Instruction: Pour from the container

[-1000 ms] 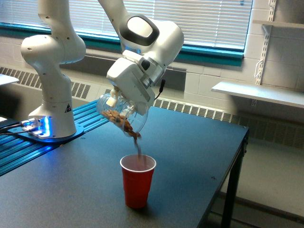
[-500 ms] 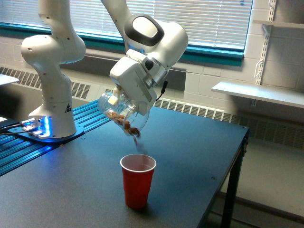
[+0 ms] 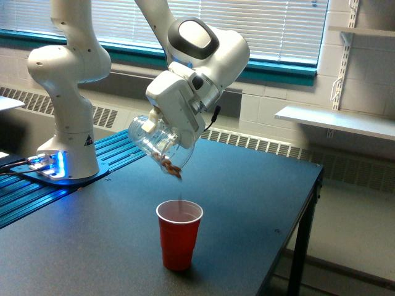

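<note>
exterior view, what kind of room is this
Probably a robotics lab or classroom: a robot arm's base bolted by a dark work table, painted block walls, window blinds and wall shelves.

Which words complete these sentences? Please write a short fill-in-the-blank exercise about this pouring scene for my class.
1. The end effector holds a clear container tilted with its mouth pointing ____.
2. The cup standing under the container is coloured ____.
3. That cup stands ____ on the dark table.
4. The brown pieces sit at the container's ____.

Missing words: downward; red; upright; mouth
</note>
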You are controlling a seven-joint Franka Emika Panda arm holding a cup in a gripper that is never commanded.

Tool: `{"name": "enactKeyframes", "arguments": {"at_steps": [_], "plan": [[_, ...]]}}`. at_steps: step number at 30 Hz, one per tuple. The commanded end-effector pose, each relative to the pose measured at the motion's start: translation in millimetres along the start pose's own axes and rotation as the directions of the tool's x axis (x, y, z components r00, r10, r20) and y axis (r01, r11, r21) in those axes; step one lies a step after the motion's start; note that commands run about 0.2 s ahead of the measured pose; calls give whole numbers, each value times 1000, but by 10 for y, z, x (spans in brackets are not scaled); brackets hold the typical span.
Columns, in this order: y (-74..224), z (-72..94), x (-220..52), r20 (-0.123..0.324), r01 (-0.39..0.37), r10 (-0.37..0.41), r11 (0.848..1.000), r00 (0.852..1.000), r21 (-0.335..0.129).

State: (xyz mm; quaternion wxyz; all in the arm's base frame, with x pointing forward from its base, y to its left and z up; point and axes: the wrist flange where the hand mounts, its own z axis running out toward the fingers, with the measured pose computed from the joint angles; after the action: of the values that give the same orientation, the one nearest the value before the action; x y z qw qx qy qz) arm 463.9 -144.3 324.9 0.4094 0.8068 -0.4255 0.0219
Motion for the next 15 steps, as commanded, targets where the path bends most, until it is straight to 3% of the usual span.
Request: {"name": "enactKeyframes", "arguments": {"at_steps": [1, 15], "plan": [[-35, -66, 9, -12, -5, 5, 1000, 1000, -23], [-23, -35, 51, -4, -1, 1, 1000, 1000, -24]]}}
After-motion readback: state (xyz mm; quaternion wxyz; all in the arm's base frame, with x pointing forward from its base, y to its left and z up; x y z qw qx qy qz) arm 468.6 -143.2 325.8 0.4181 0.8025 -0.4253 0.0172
